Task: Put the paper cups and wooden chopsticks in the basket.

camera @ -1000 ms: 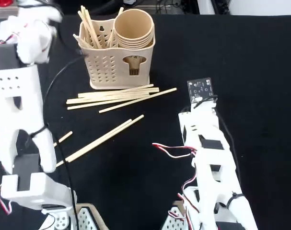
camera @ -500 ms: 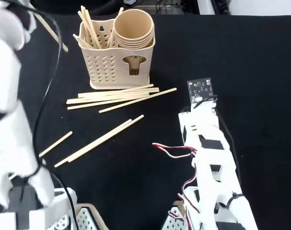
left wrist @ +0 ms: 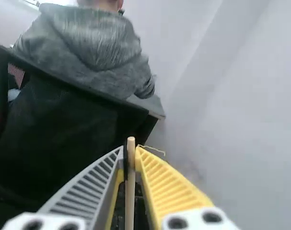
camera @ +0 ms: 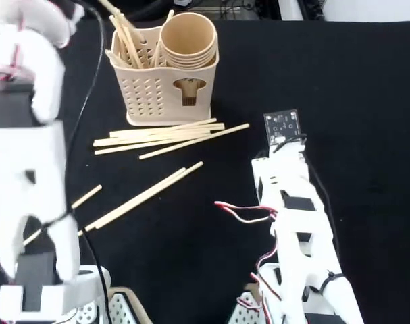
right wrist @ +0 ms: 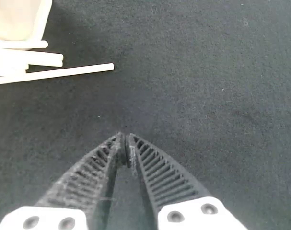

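Wooden, thin and light, one chopstick [left wrist: 130, 191] was pinched between my left fingers [left wrist: 129, 150], which were closed tight on it with a short end standing past their tips. I judged it stiff but smooth, apt to swivel or slide in so narrow a grip, so a hold nearer its middle would have kept it steadier on the way into the basket [camera: 165, 88].

The paper cups [camera: 188, 37] sat stacked inside the basket, beside several sticks standing upright in it. A loose bundle [camera: 164, 138] lay on the black tabletop [camera: 340, 101] just in front of the basket. A long pair [camera: 147, 194] lay farther from it. These lay flat and would likely roll, so I judged they needed a pinch across their width.

My right fingers [right wrist: 124, 148] were closed together on nothing, low over the tabletop, in front of the basket and near the bundle's ends.
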